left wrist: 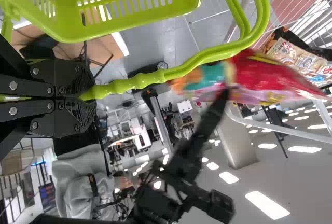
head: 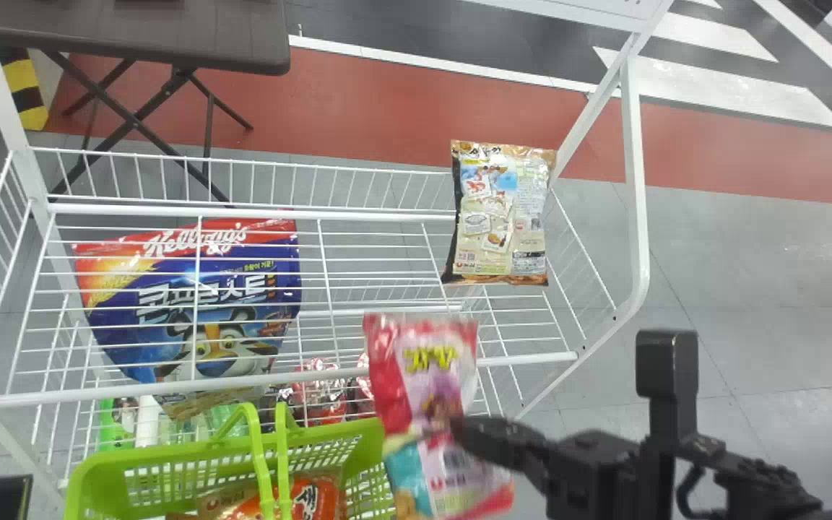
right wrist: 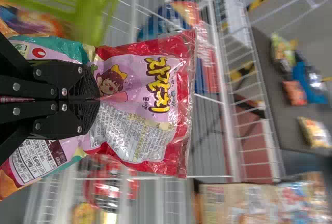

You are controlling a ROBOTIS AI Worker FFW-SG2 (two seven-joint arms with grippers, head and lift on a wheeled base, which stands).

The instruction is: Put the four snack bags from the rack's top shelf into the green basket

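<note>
My right gripper is shut on a pink and red snack bag, held just right of the green basket and over the rack's front edge. In the right wrist view the gripper pinches the middle of the pink and red bag. An orange snack bag lies inside the basket. A beige-backed snack bag rests at the right end of the rack's top shelf. In the left wrist view my left gripper is shut on the basket's handle.
A large blue and red cereal bag shows through the wires at the shelf's left. Red packages are below the shelf's front. White rack posts rise at the sides. A dark table stands behind.
</note>
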